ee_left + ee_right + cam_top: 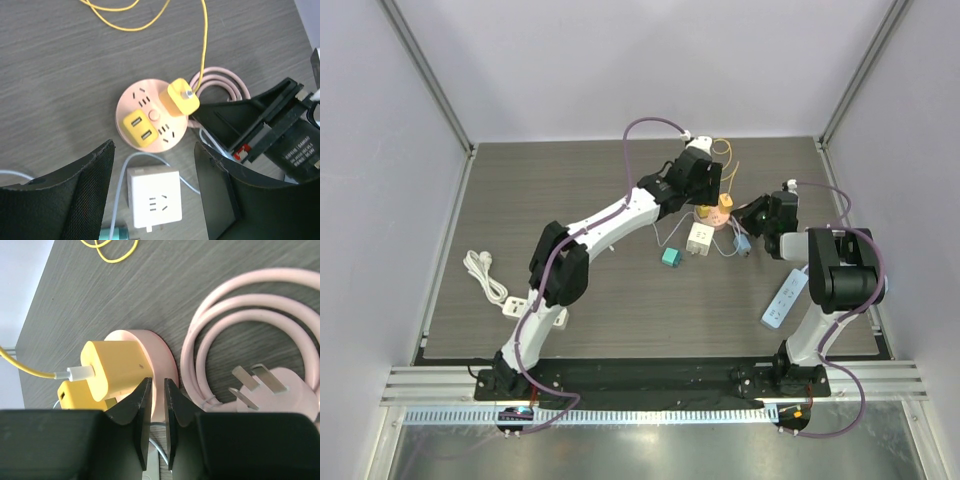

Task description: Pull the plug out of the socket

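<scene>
Left pincer (152, 155) open, hanging over plug (179, 97), which sits upright in pink socket (131, 100) on worktop (60, 75). Right pincer (155, 390) closed, empty, tips at socket rim beside plug. Centre on plug flanks, clear of yellow adapter (140, 131); pull straight up, socket pinned.

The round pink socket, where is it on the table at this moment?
In the left wrist view the round pink socket lies at the centre, just beyond the white adapter and left of the coiled pink cable.
</scene>
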